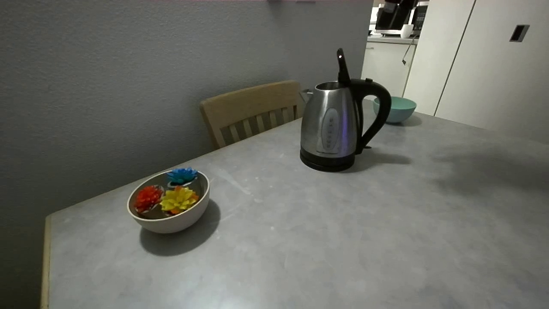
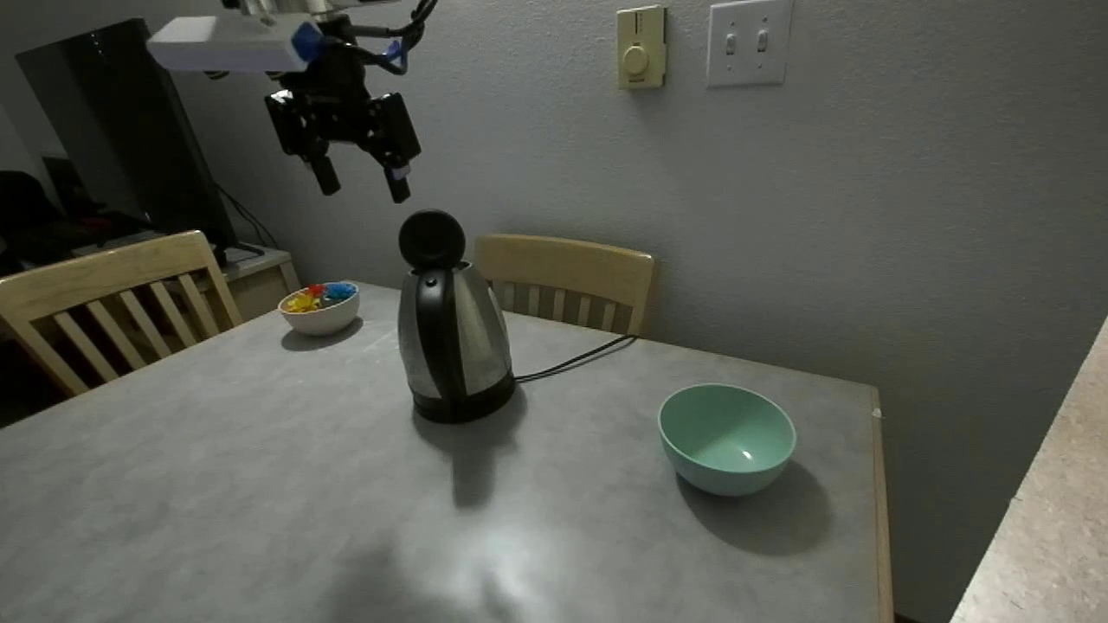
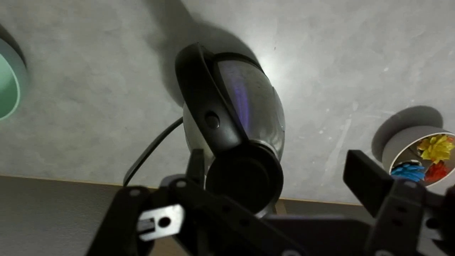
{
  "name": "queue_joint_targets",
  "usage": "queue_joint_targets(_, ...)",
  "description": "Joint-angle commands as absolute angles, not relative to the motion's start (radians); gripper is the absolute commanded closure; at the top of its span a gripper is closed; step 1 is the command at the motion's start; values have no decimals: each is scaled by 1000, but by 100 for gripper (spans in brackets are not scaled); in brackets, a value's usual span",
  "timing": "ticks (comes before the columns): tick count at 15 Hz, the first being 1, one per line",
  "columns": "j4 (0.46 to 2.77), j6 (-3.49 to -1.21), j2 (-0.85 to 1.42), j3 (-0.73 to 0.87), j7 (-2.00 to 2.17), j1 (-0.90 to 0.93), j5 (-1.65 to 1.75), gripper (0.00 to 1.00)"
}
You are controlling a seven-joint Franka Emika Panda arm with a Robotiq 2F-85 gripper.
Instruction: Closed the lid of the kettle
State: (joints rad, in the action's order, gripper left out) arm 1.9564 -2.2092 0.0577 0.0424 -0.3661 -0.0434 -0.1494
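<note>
The steel kettle [image 1: 315, 124] stands upright on the grey table, and it also shows in an exterior view [image 2: 486, 342] and in the wrist view [image 3: 261, 103]. Its black lid [image 1: 342, 68] is up, standing nearly vertical at the handle side of the kettle's open top. The lid shows as a dark disc in an exterior view [image 2: 432, 239] and in the wrist view [image 3: 245, 177]. My gripper [image 2: 362, 183] is open and empty, above the lid, fingers pointing down. In the wrist view the gripper [image 3: 276, 163] has its fingers wide apart, the left one overlapping the kettle's edge; no contact shows.
A white bowl [image 1: 180, 224] with colourful flowers stands on the table [image 1: 300, 240]. A green bowl [image 2: 725, 472] stands on the kettle's other side. A black cord [image 2: 576, 360] runs from the kettle. Wooden chairs [image 2: 567, 253] and a wall stand behind the table.
</note>
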Motion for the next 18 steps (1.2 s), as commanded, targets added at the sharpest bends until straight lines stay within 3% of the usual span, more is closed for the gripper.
queue_joint_targets(1,1913,-2250,131,29,-398,-44,-140,1)
queue_joint_targets(2,1914,-2267,140,24,-391,-43,-135,4)
queue_joint_targets(3,1917,-2297,148,17,-385,-41,-136,26)
queue_joint_targets(5,1925,-2362,162,1,-378,-38,-157,35)
queue_joint_targets(14,1938,-2649,216,-46,-306,-26,-146,98)
queue_joint_targets(18,1950,-2693,188,-49,-301,-34,-149,100)
